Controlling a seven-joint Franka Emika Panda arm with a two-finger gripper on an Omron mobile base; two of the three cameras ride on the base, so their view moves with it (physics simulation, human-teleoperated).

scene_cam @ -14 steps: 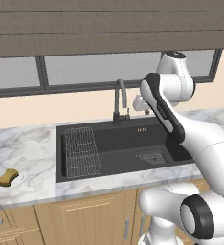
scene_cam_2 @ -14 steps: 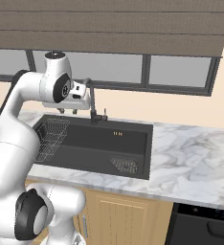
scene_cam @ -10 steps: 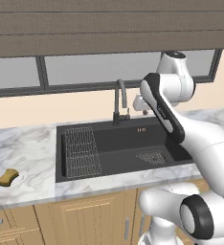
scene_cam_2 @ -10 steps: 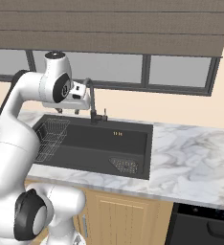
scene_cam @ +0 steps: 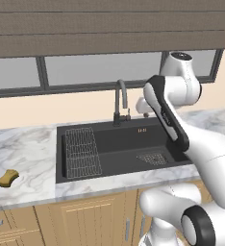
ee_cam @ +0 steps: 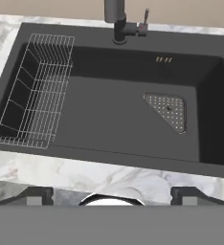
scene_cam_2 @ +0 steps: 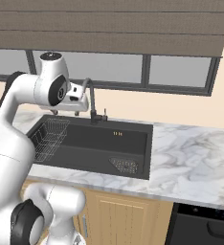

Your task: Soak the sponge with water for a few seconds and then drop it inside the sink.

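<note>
The mustard-yellow sponge [scene_cam: 8, 177] lies on the marble counter far to the left of the sink [scene_cam: 119, 148], well away from the arm. My gripper [scene_cam_2: 66, 112] hangs above the sink's front edge, across the basin from the dark gooseneck faucet [scene_cam_2: 91, 98], and points down. In the hand view its fingertips [ee_cam: 35, 195] stand wide apart over the front counter strip, open with nothing between them, and the black sink [ee_cam: 104, 119] lies below. The water is out of view.
A wire rack [scene_cam: 83, 153] fills the sink's left side and a mesh strainer [scene_cam: 153, 157] sits at its right front. Marble counter [scene_cam_2: 195, 158] stretches to the right. A window and a blind line the wall behind the faucet [scene_cam: 120, 101].
</note>
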